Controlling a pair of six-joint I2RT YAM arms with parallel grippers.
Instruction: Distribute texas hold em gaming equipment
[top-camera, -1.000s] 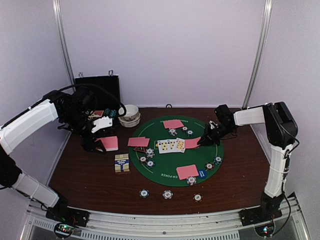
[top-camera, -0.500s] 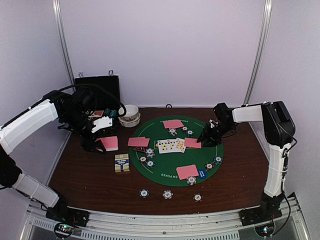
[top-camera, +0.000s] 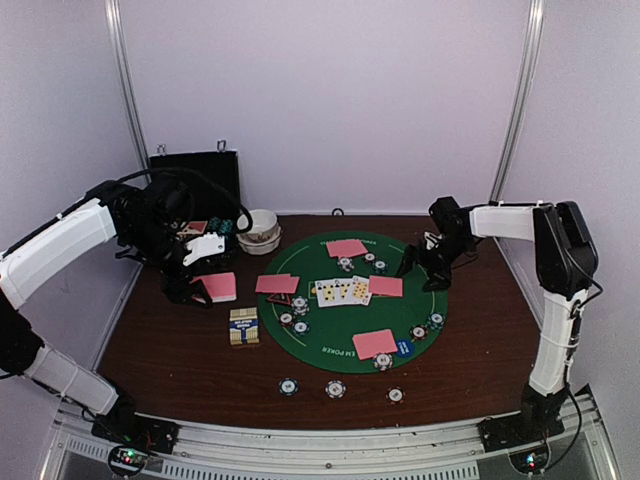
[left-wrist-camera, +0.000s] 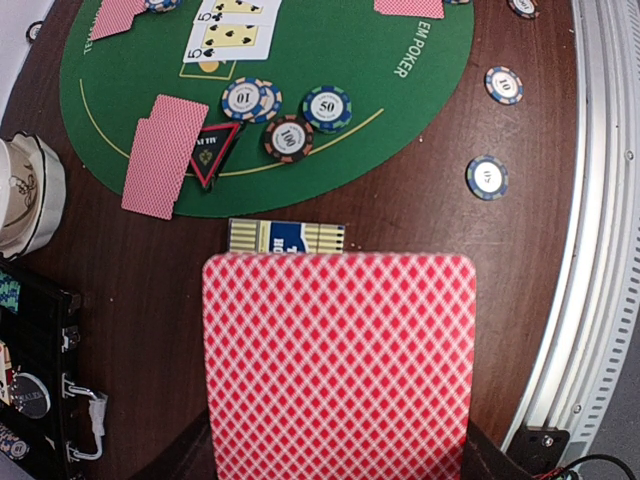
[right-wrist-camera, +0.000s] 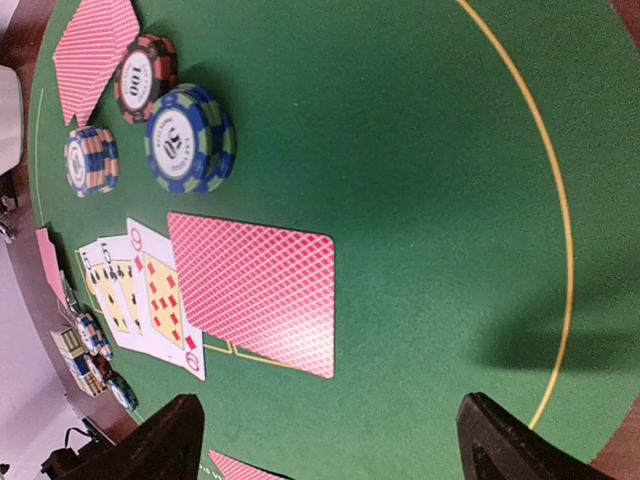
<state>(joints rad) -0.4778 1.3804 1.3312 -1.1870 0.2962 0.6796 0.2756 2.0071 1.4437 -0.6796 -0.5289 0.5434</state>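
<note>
Cards first: left jaws clenched on pink-backed cards (left-wrist-camera: 338, 370) over the tabletop (left-wrist-camera: 420, 215), left of the green mat (left-wrist-camera: 330, 60). Right jaws spread wide, gripping nothing, with one face-down card (right-wrist-camera: 255, 300) flat on the mat beside the face-up row (right-wrist-camera: 135, 295).

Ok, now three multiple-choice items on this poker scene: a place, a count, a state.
1. Where does the blue-and-yellow box lie? A in the black case; B on the brown table; C in a white bowl.
2. How many poker chips lie off the green mat by the table's near edge? A one; B five; C three.
3. The right end effector is: A open and empty; B shut on a chip; C shut on a card.
1 B: it rests on wood beside the mat. 2 C: three sit in a row. 3 A: its fingers stand apart, nothing between.
</note>
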